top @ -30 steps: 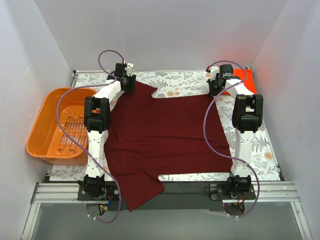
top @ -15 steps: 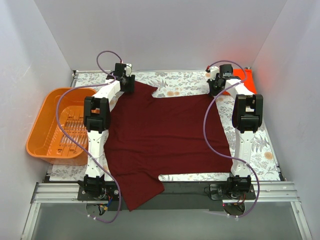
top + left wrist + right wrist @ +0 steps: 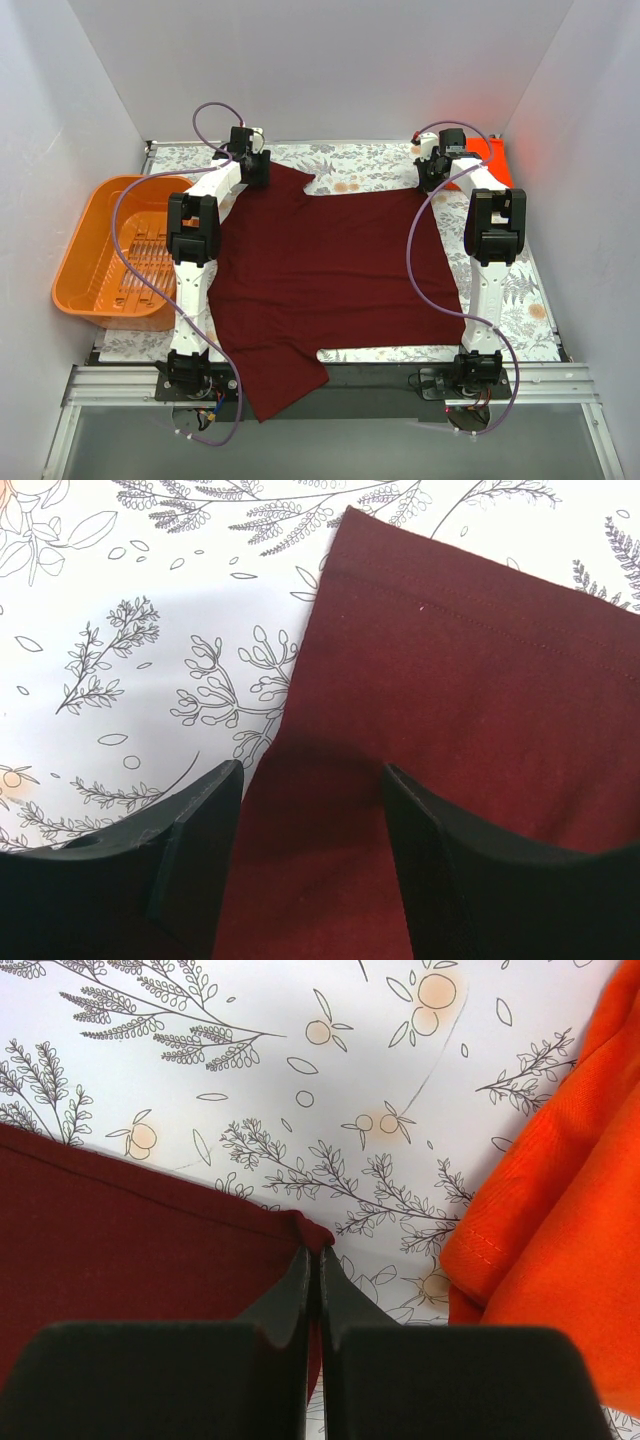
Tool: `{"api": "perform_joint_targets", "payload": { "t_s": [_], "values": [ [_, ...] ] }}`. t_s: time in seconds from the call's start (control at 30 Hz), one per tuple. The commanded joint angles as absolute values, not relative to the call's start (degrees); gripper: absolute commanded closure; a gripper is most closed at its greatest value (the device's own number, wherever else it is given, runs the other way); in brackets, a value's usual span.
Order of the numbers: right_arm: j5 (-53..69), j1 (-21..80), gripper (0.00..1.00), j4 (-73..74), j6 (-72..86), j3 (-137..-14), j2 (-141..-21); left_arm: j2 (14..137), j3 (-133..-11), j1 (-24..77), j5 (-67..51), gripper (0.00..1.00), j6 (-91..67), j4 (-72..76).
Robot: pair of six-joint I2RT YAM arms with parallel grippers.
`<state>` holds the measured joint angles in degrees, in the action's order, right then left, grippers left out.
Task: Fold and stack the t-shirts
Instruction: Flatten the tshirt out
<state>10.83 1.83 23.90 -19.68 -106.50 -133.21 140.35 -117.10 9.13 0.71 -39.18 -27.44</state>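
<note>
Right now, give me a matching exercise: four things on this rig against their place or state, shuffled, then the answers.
Things:
1. orange shirt
2. basket
3. left gripper
4. right gripper

Places or states:
A. shut on the maroon shirt's far right corner
B. folded, at the table's far right corner
C. open, astride the maroon shirt's far left edge
D. beside the table's left edge

Pairs: 1-B, 2-D, 3-C, 4-A
</note>
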Motion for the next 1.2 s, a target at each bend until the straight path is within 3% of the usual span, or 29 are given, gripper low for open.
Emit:
{"api": "perform_joint_targets", "payload": {
  "t_s": [0.0, 0.2, 0.57, 0.63, 0.8, 0.83, 1.03, 1.17],
  "values": [
    [8.52, 1.06, 0.99, 25.31, -20.83, -106.0, -132.72, 135.79, -118.39, 8.79, 2.11, 0.43, -38.67, -27.95],
    [8.26, 1.14, 0.99, 25.4, -21.27, -106.44, -132.98, 139.65, -120.76, 8.7, 1.67, 0.45, -38.67, -28.47],
    [8.35, 1.05, 0.99, 25.4, -22.5, -105.91, -132.45, 145.9, -124.28, 8.17, -4.3, 0.57, -42.19, -31.99],
    [8.09, 1.05, 0.99, 25.4, -22.67, -105.82, -132.36, 146.07, -124.28, 8.17, -4.92, 0.64, -42.1, -32.34],
    [8.35, 0.88, 0.99, 25.4, -23.47, -106.43, -131.57, 145.29, -125.94, 8.17, -5.97, 0.98, -41.05, -31.12],
    [8.52, 0.88, 0.99, 25.4, -23.55, -106.96, -131.4, 145.02, -127.17, 8.17, -5.72, 1.0, -40.61, -30.5],
    [13.18, -1.14, 0.99, 25.31, -23.03, -108.46, -128.59, 139.24, -128.15, 7.21, -7.37, 1.0, -38.94, -27.08],
    [15.9, -1.93, 0.99, 25.31, -23.55, -107.84, -125.52, 132.22, -122.45, 7.12, -9.75, 1.0, -36.65, -24.17]
  ]
}}
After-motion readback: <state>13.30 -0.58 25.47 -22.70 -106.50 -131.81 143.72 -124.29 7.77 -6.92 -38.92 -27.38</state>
